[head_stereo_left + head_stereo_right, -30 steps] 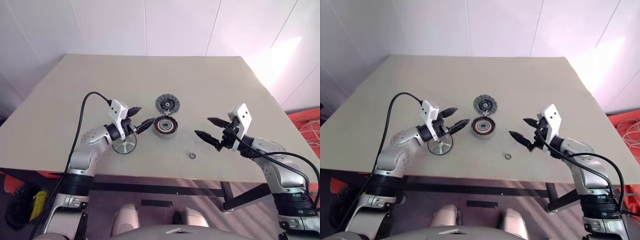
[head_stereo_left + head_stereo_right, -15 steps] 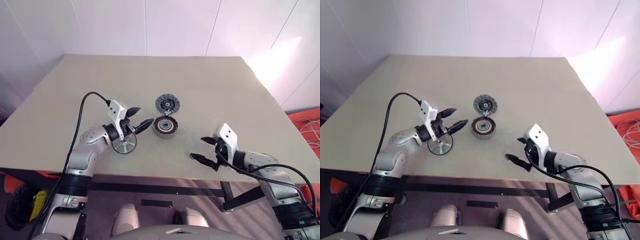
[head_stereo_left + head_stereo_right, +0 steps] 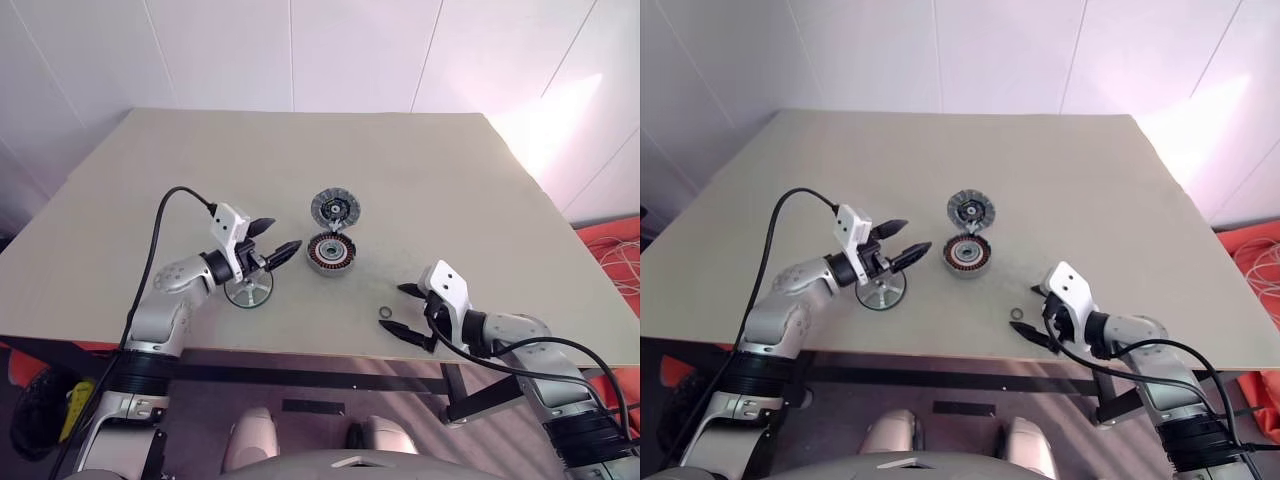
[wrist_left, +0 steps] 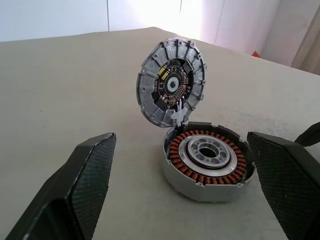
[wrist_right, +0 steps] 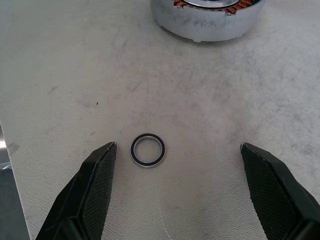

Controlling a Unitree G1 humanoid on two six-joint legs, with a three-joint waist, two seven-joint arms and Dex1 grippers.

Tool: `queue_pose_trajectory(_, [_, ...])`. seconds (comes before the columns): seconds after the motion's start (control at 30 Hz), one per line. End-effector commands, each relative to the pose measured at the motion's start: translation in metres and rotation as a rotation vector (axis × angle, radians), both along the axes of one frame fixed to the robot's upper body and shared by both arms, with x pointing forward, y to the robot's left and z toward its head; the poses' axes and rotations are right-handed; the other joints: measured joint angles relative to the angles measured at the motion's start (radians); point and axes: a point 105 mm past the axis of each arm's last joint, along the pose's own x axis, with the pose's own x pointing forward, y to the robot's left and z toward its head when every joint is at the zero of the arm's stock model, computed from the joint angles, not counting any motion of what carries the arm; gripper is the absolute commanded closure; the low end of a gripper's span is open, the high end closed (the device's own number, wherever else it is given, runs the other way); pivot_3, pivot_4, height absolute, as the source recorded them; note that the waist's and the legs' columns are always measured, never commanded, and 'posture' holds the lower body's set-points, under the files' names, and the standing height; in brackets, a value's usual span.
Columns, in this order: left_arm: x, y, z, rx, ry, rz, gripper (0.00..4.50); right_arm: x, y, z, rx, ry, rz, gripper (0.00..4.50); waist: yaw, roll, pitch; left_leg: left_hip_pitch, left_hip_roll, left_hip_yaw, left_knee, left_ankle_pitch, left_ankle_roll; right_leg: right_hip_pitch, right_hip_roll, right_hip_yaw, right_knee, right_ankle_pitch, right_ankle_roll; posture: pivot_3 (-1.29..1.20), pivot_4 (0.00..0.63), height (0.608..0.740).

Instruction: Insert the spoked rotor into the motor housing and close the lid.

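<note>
The motor housing (image 3: 330, 254) sits mid-table, its copper windings (image 4: 210, 160) showing around a silver centre. Its ribbed grey lid (image 3: 335, 208) stands raised on the hinge at the far rim, inner face (image 4: 171, 85) toward me. The spoked rotor (image 3: 248, 292) lies flat on the table to the housing's left. My left gripper (image 3: 277, 238) hovers open just above the rotor, pointing at the housing, with nothing between its fingers (image 4: 85, 190). My right gripper (image 3: 397, 308) is open and low near the front edge, its fingers (image 5: 95, 185) either side of a tiny metal ring (image 5: 148, 149).
The beige table (image 3: 450, 180) has a white wall behind it. The tiny ring (image 3: 385, 312) lies close to the table's front edge. A black cable loops off my left wrist. Red items lie on the floor at the far right.
My right gripper has dropped and pulled back toward the front edge, tilting down over the tiny ring. The left gripper, rotor, housing and lid have stayed put.
</note>
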Motion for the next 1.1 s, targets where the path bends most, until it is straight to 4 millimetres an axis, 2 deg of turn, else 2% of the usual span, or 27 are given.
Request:
queue_pose_trajectory(0.03, [0.0,0.002,0.015,-0.013,-0.052,0.0,0.0,-0.001,-0.003,-0.002,-0.01,0.003,0.005,0.4,0.0,0.0,0.0,0.0,0.0,0.0,0.0,0.0,0.0,0.0,0.0,0.0,0.0,0.0,0.0,0.0,0.0,0.74])
queue_pose_trajectory(0.07, [0.0,0.002,0.015,-0.012,-0.053,0.001,0.0,-0.001,-0.003,-0.002,-0.006,0.005,0.005,0.58,0.0,0.0,0.0,0.0,0.0,0.0,0.0,0.0,0.0,0.0,0.0,0.0,0.0,0.0,0.0,0.0,0.0,0.74])
queue_pose_trajectory(0.3, [0.001,0.003,0.015,-0.012,-0.056,0.008,0.0,0.001,-0.005,-0.001,0.001,0.008,0.002,2.89,0.0,0.0,0.0,0.002,0.0,0.0,0.001,0.0,0.0,0.003,0.0,0.0,0.0,0.0,0.0,0.0,0.0,0.74])
queue_pose_trajectory(0.53, [0.001,0.004,0.016,-0.013,-0.057,0.011,0.0,0.002,-0.008,0.002,0.003,0.017,-0.002,2.89,0.0,0.0,0.0,0.003,0.0,0.0,0.001,0.0,0.0,0.006,0.0,0.0,-0.002,0.0,0.0,0.0,0.0,0.74])
queue_pose_trajectory(0.63, [0.001,0.004,0.016,-0.014,-0.056,0.012,0.0,0.004,-0.006,0.006,0.016,0.019,0.0,3.46,0.0,0.0,0.0,0.003,0.0,0.0,0.001,0.0,0.0,0.006,0.0,0.0,-0.002,0.0,0.0,0.0,0.0,0.74])
queue_pose_trajectory(0.67, [0.001,0.004,0.016,-0.014,-0.056,0.013,0.0,0.004,-0.006,0.007,0.018,0.016,-0.002,3.78,0.0,0.0,0.0,0.003,0.0,0.0,0.001,0.0,0.0,0.005,0.0,0.0,-0.002,0.0,0.0,0.0,0.0,0.74])
queue_pose_trajectory(0.83, [0.001,0.008,0.015,-0.014,-0.049,0.018,0.0,0.012,-0.006,0.014,0.03,-0.008,-0.021,3.83,0.0,0.0,0.0,0.002,0.0,0.0,0.0,0.0,0.0,0.005,0.0,0.0,-0.002,0.0,0.0,0.0,0.0,0.74])
queue_pose_trajectory(0.93, [-0.001,0.018,0.013,-0.028,-0.022,0.028,0.0,0.019,-0.002,0.026,0.082,-0.031,-0.035,3.83,-0.002,0.0,0.0,0.002,0.0,0.0,0.0,0.0,0.0,0.005,0.0,0.0,-0.002,0.0,0.0,0.0,0.0,0.74])
queue_pose_trajectory(1.1, [-0.004,0.049,0.009,-0.03,0.028,0.079,0.0,0.033,0.009,0.052,0.201,-0.074,-0.042,3.83,-0.004,0.0,0.0,0.002,0.001,0.0,-0.001,0.0,0.0,0.002,0.0,0.0,-0.001,0.0,0.0,0.0,0.0,0.74])
